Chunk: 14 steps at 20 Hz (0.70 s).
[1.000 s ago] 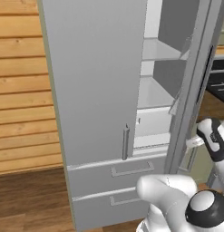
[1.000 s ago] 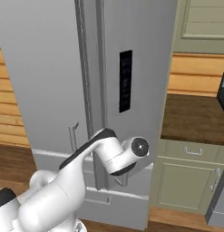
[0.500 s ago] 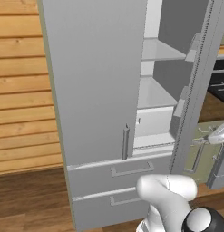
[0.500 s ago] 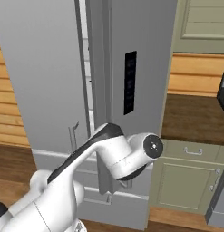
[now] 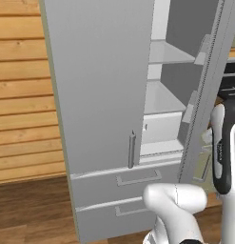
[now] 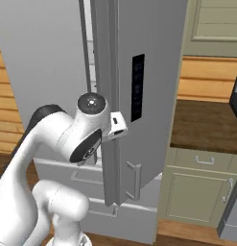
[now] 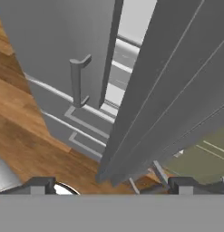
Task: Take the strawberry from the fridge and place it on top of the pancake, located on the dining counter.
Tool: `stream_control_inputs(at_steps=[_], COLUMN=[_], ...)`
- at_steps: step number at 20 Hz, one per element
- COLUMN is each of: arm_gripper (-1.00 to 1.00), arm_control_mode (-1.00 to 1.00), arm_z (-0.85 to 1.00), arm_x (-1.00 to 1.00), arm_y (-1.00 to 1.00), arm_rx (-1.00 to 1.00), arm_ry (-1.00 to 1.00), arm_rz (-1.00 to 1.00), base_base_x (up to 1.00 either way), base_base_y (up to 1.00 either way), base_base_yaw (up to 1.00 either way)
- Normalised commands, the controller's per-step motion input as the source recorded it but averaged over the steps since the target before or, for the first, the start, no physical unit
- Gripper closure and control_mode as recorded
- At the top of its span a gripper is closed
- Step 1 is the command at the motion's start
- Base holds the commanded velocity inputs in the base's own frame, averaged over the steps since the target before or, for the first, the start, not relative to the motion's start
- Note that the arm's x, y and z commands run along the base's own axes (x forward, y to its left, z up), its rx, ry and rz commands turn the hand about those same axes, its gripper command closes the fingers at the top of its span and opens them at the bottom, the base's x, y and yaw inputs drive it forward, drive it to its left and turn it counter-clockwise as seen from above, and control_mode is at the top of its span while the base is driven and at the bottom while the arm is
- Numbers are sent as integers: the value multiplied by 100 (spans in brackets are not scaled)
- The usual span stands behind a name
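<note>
The fridge (image 5: 102,95) stands tall against the wood-plank wall (image 5: 24,95), its long axis vertical; its left door is shut, with a slim upright bar handle (image 5: 132,149) near the inner edge; its right door (image 6: 139,96) is swung partly out toward the near side, its edge facing the camera in the left base view and its outer face, with a dark vertical control panel (image 6: 137,87), facing the right base view. Through the gap between the doors the white interior shows two shelves (image 5: 164,97) and a drawer front below them; I cannot make out a strawberry on them. Two wide drawers (image 5: 123,183) run across the bottom of the fridge.

The gripper (image 7: 111,185) has its two dark tips spread wide apart at the bottom of the hand view, nothing between them; it sits well above the lower edge of the open door, above the wood floor (image 7: 27,131). To the right of the fridge a dark-brown countertop (image 6: 206,125) lies over pale green cabinets (image 6: 196,192), close beside the open door; the floor on the near left is open.
</note>
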Motion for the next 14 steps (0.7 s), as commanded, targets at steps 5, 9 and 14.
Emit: stream_control_inputs(at_steps=[5,9,14], arm_gripper=[-100,-100,-100], arm_control_mode=[-100,-100,-100], arm_z=[67,24,-5], arm_x=[1,36,72], arm_y=[100,91,6], arm_rx=[-58,-58,-39], arm_ry=[30,38,39], arm_rz=[-10,-11,-7], base_base_x=[0,0,0], base_base_y=[0,0,0], base_base_yaw=[0,0,0])
